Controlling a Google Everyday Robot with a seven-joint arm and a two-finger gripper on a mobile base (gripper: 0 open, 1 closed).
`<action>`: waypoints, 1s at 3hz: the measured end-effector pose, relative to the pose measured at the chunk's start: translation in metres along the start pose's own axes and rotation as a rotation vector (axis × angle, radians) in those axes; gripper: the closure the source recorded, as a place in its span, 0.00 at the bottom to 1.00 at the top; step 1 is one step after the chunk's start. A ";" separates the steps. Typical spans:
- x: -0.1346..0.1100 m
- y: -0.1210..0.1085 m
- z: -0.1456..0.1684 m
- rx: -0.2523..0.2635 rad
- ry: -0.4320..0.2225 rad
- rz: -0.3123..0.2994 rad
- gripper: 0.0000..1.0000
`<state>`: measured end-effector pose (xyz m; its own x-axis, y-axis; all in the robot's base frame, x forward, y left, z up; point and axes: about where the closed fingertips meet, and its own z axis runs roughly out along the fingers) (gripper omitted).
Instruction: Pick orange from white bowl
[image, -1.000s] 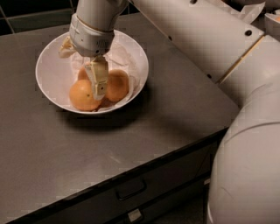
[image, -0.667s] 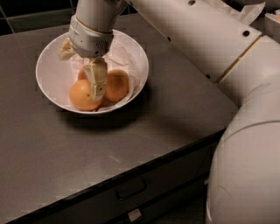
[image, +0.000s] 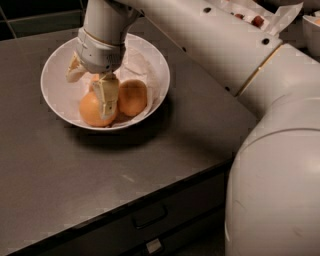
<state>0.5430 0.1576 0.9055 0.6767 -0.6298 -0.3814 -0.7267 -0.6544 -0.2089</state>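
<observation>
**Claw down in the bowl, straddling the orange**

The orange (image: 89, 111) sits at the front left of the white bowl (image: 50, 92). It touches a second orange (image: 132, 97) on its right, and a third orange (image: 95, 80) lies half hidden behind. The claw (image: 92, 94) hangs just over it, seemingly spread and gripping nothing. One tan finger (image: 106, 97) is in front of the orange, overlapping its right part, and the other looks to be out at the left (the wrist hides much of it). To do this well, I judge, that outer finger should drop round the fruit's widest part before any squeeze, since the peel is smooth, round and apt to roll. Then close gently and lift straight up, so the neighbour is not dragged. Crumpled paper (image: 137, 65) lines the glossy bowl and could snag; the worktop (image: 75, 175) is dull, dark and flat.
</observation>
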 end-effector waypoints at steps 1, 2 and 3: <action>0.000 0.000 0.000 0.000 0.000 0.000 0.21; 0.001 0.006 0.007 -0.030 -0.002 0.007 0.22; 0.002 0.009 0.009 -0.044 0.000 0.013 0.22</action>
<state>0.5370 0.1541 0.8949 0.6672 -0.6384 -0.3838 -0.7296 -0.6639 -0.1640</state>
